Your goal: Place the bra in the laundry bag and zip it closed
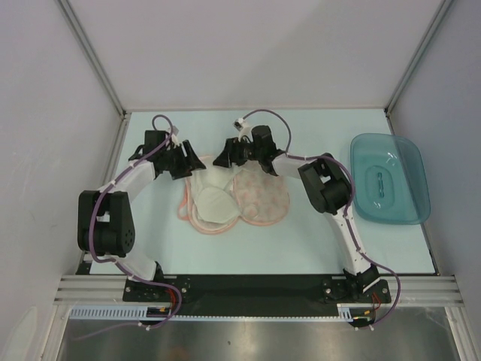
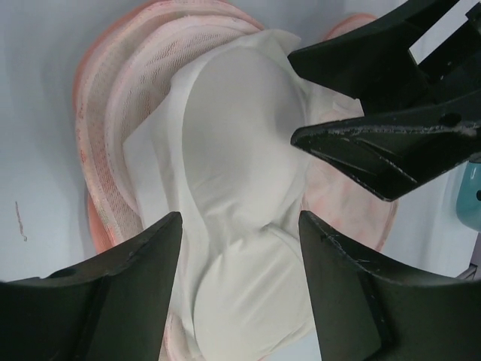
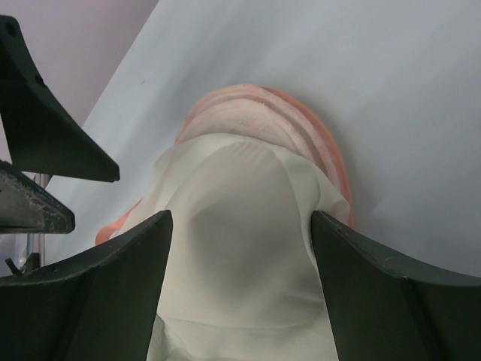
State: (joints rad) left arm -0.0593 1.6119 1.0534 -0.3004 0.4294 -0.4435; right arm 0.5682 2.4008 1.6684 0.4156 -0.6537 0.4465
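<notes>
The white bra (image 1: 213,204) lies on top of the opened pink laundry bag (image 1: 267,197) in the middle of the pale surface (image 1: 301,241), mostly over the bag's left half. The left fingers (image 2: 143,271) and the right fingers (image 3: 128,263) both stand spread apart just above it, close together and gripping nothing. A teal tray (image 1: 409,162) sits well off to the right.

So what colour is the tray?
The tray is see-through teal, clearest in the top view.

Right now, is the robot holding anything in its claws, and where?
Nothing is held. The left gripper and right gripper both stand open over the bra, which lies on the laundry bag.
</notes>
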